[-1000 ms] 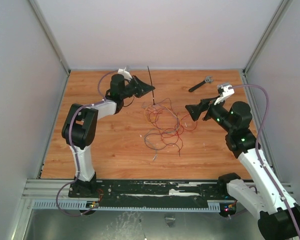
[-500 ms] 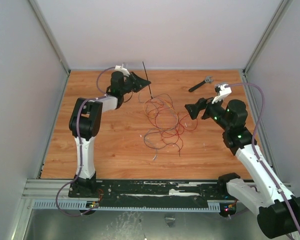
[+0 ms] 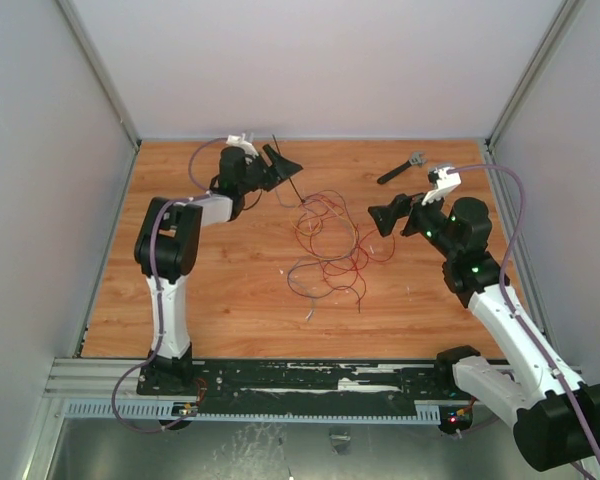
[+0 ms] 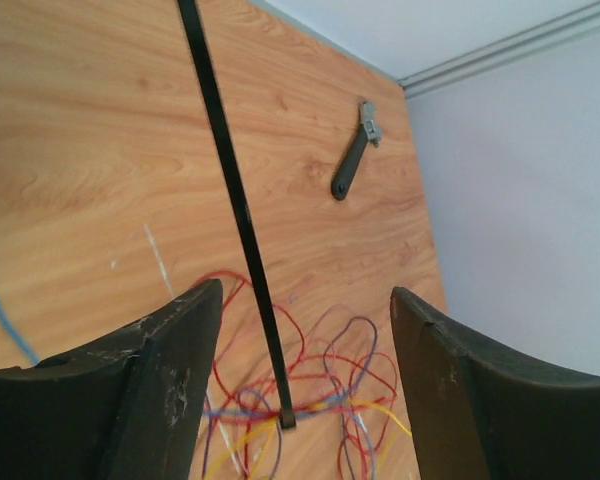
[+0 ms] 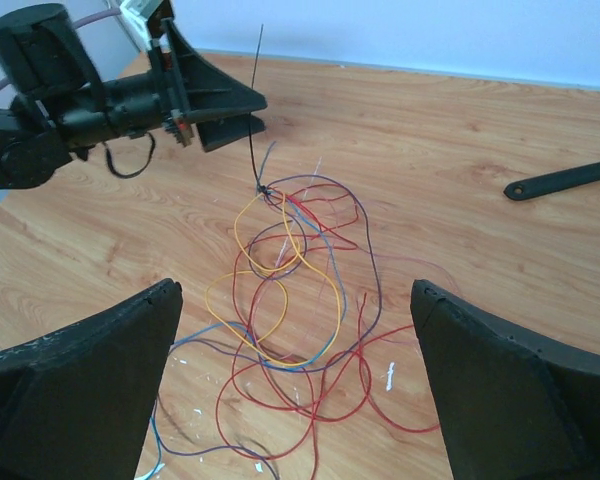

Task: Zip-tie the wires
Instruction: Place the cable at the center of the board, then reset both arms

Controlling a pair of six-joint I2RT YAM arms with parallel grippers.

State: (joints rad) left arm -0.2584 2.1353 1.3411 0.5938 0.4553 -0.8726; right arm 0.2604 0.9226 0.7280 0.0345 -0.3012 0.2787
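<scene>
The wires [image 3: 330, 262] lie in a loose, mostly red tangle on the wooden table [image 3: 210, 290]. A black zip tie [image 3: 297, 190] rises at a slant from their far left edge, its head at a bunch of strands [image 4: 330, 400]. My left gripper [image 3: 283, 166] is open around the strip. In the left wrist view the zip tie [image 4: 235, 200] passes between the spread fingers without either one pressing on it. My right gripper [image 3: 379, 216] is open wide, hovering at the right of the tangle. In the right wrist view the wires [image 5: 280, 200] lie under its empty fingers [image 5: 100, 370].
A short black tool with a grey head [image 3: 400, 168] lies at the back right of the table. White walls enclose the table on three sides. Small white flecks dot the wood near the wires.
My left gripper has gone from shut on the zip tie to open, letting go of it. The strip's top has swung left. The right gripper has shifted slightly back and left.
</scene>
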